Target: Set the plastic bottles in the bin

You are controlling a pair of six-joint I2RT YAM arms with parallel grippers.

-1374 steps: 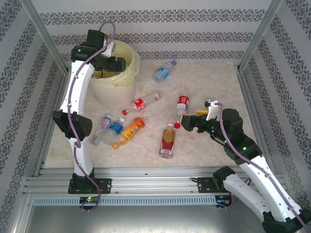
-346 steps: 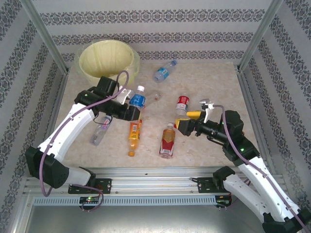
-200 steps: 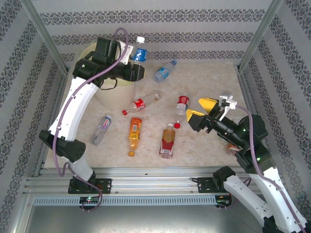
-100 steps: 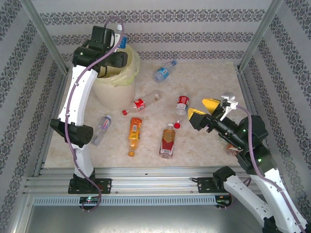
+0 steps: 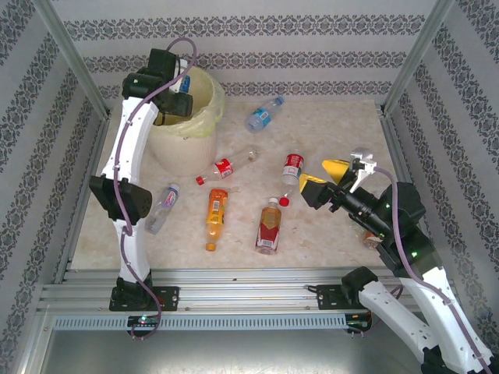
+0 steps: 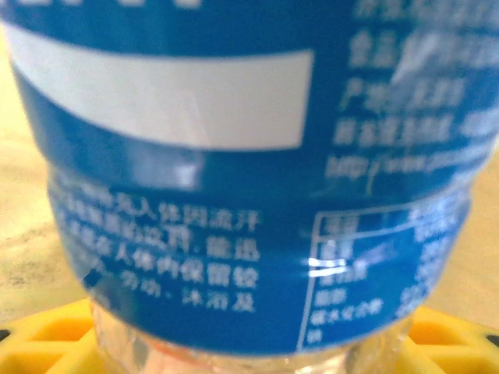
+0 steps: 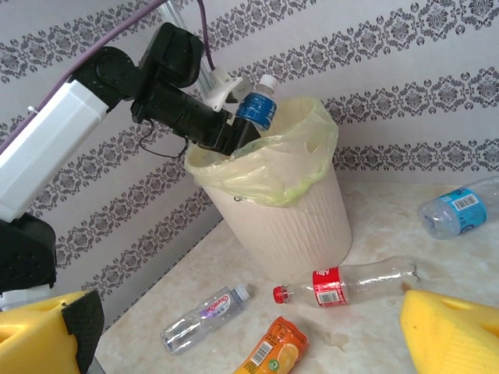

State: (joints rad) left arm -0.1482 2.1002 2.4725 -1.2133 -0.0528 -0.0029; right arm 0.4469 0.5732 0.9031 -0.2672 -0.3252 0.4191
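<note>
Now the left gripper (image 7: 240, 131), pinching the blue-labelled bottle (image 7: 254, 111) above the bin (image 7: 300, 230), should release well inside its rim; the right gripper (image 5: 323, 178) is spread.

Damask-striped wallpaper walls (image 5: 312, 27), pale marbled tabletop (image 5: 335, 132), aluminium frame posts (image 5: 418, 54), even bright light

Left gripper (image 7: 246, 129) raised, clasping a bottle (image 7: 256, 107); right gripper (image 5: 323, 178) higher, jaws spread.
</note>
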